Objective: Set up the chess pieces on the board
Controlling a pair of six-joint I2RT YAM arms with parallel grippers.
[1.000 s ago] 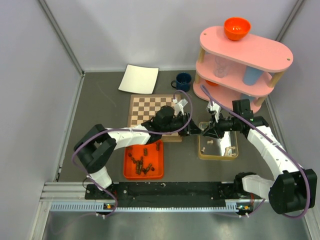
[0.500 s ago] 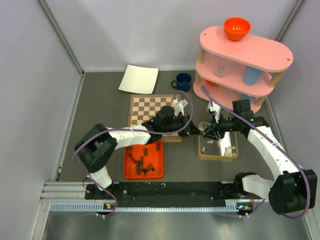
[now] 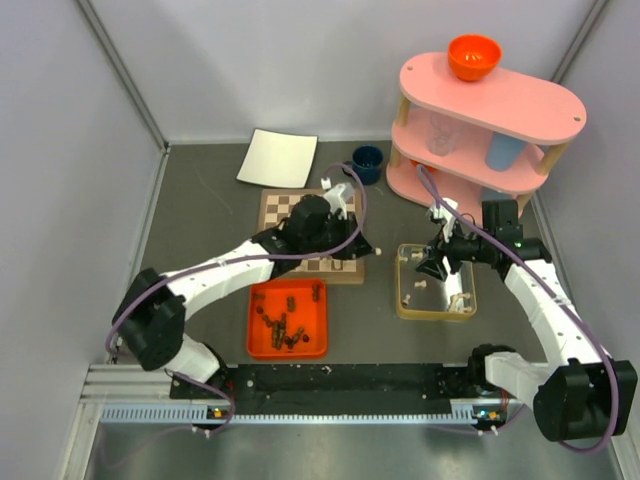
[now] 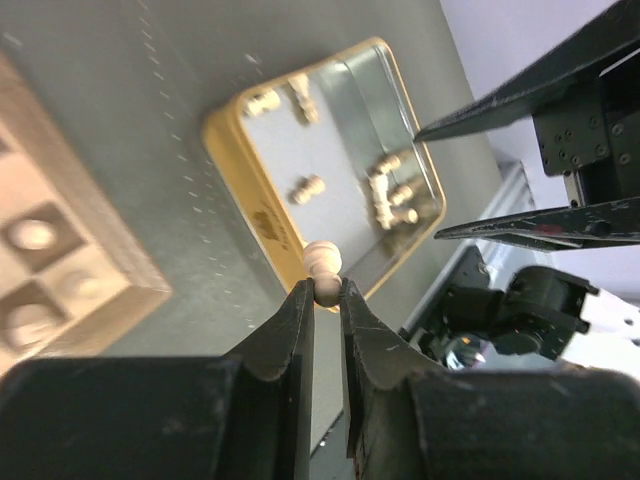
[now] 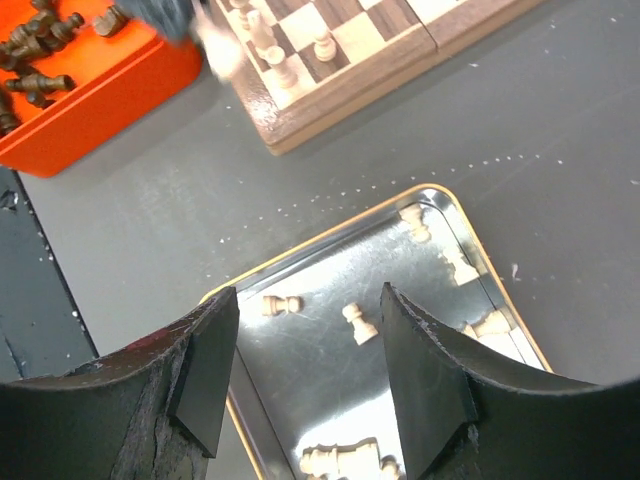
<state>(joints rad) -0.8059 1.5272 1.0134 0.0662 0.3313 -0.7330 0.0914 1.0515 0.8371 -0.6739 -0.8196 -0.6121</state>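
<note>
Board (image 3: 275, 215): lies flat on the grey table (image 3: 200, 250), left of centre, partly covered by the left arm. A few pale chessmen (image 5: 323, 45) stand on squares near its right edge.
Left gripper (image 4: 322, 292): reaches past the board's right side, its fingers pinched tight on the held piece (image 4: 322, 262).
Held piece: small, pale and round-headed, with only the head and collar showing above the fingertips. It is clear of the table, just off the board's near right corner, between the board and the tin tray (image 3: 399, 295).
Right gripper (image 5: 308, 345): fingers spread wide with nothing between them, hanging over the tin tray.
Tin tray: gold-rimmed, right of the board and apart from it. Loose pale pieces (image 5: 357, 322) are scattered inside, all lying on their sides.
Orange tray (image 3: 252, 335): just in front of the board, holding a heap of dark pieces (image 3: 285, 322).
Behind the board: a white sheet (image 3: 278, 158) and a blue cup (image 3: 367, 163).
Far right: a pink shelf (image 3: 500, 100) with an orange bowl (image 3: 474, 56) on its top deck.
</note>
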